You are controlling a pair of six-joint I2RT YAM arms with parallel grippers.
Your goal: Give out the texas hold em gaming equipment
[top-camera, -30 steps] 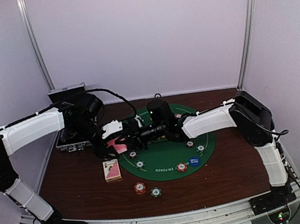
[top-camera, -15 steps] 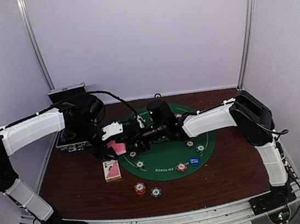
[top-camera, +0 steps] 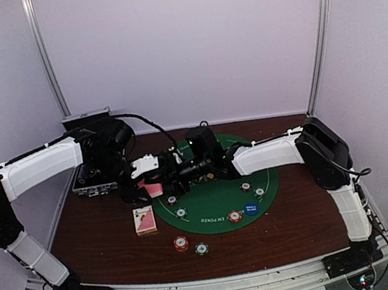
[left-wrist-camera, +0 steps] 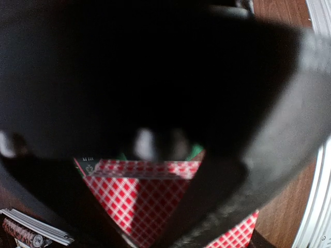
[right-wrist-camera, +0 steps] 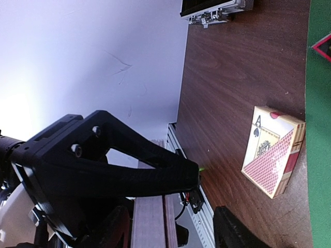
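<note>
Dark wooden worktop point(top-camera: 312, 229) carries a round green felt mat point(top-camera: 216, 203). At the mat's left edge my left end effector point(top-camera: 144, 186) is partly open, holding the pink-backed playing cards point(left-wrist-camera: 139, 191). My right end effector point(top-camera: 175, 175) hovers just beside them, spread and empty. I judge dealing is in hand; next, take one card cleanly. A boxed deck point(top-camera: 144, 220) and a black silver-edged case point(top-camera: 93, 184) crowd the left edge; the mat's middle looks roomier.

I counted five striped chips point(top-camera: 181, 212) on the green mat point(top-camera: 209, 204), two loose chips point(top-camera: 181, 243) just off its near edge, one blue disc point(top-camera: 252, 209) on it, one card box point(top-camera: 144, 220) and one black case point(top-camera: 93, 181) to its left, and one clutch of pink-backed cards point(top-camera: 153, 188) at its left rim.
</note>
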